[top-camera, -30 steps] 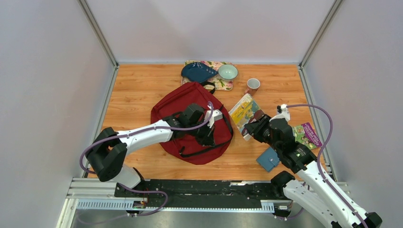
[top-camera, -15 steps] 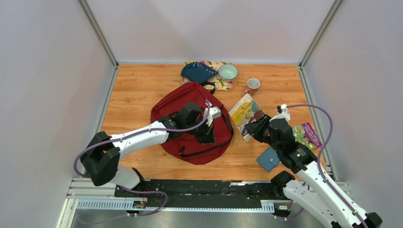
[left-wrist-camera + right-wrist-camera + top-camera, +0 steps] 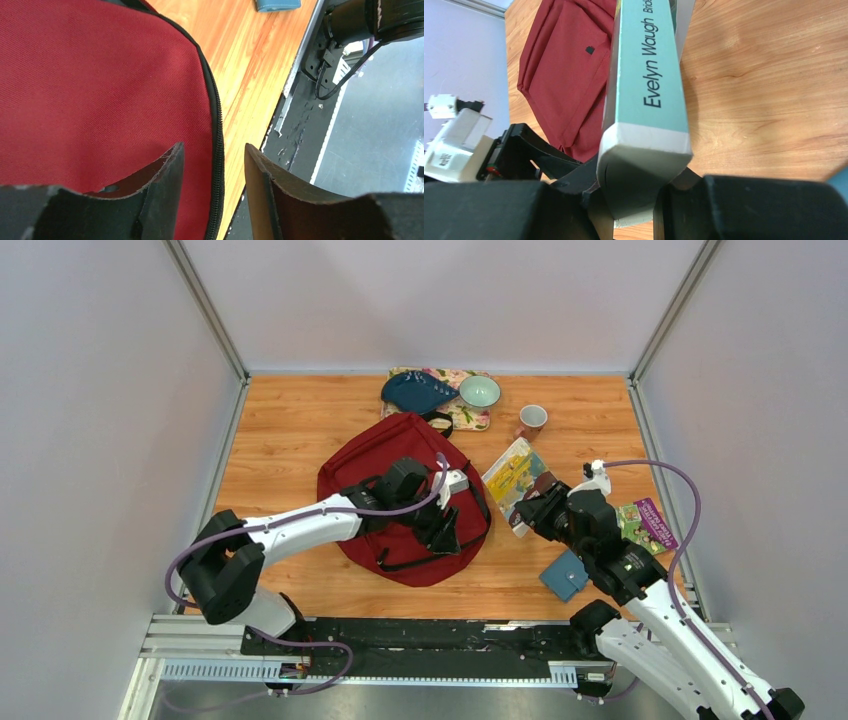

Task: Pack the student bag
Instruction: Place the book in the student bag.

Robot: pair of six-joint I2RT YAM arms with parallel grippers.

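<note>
Wooden table (image 3: 290, 430) with several things on it

A red bag (image 3: 375, 455) is spread flat at the centre. A floral tray (image 3: 470, 421) is set at the top edge, above the bag, and a cup (image 3: 532, 418) is stood just right of the tray. A yellow book (image 3: 512, 472) is seen just right of the bag; it is held in the right gripper, not lying flat. A blue wallet (image 3: 563, 576) is laid at lower right, and a green book (image 3: 650, 523) near the right edge.

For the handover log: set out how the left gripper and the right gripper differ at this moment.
The left gripper is open and holds nothing; the right gripper is shut on a teal-spined book. The left gripper is over the student bag, jaws either side of its black zipper; the right gripper is beside the bag, over the table. Both are near the bag.
</note>
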